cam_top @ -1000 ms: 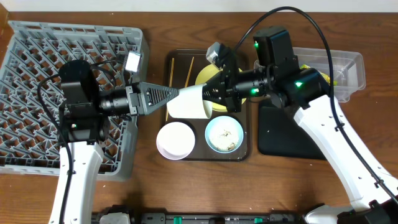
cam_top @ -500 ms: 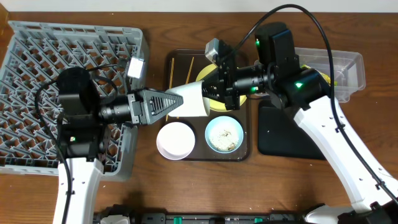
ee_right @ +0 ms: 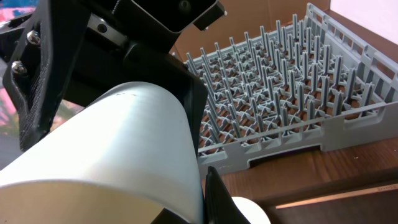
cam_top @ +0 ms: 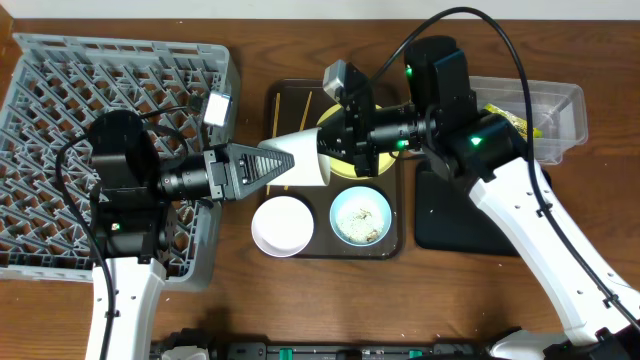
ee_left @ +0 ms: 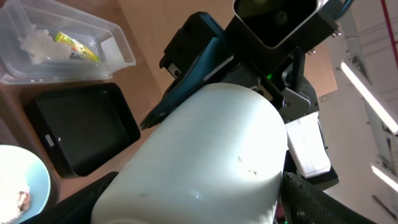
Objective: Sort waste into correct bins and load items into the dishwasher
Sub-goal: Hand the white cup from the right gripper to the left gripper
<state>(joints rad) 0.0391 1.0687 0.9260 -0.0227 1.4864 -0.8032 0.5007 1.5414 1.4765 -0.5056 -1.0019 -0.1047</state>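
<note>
Small white cup (cam_top: 300, 160) hangs on its side between the two arms, plain and smooth, with its narrower base toward the left gripper (cam_top: 270, 167) and its mouth toward the right gripper (cam_top: 335, 150). The left fingers clamp either side of the base end. The right pair seems to pinch the rim, with one finger out of sight. I'd judge this a handover, loading the small white cup into the grey dish rack (cam_top: 60, 90) behind the left gripper. Next the right must let go before the left draws back.
</note>
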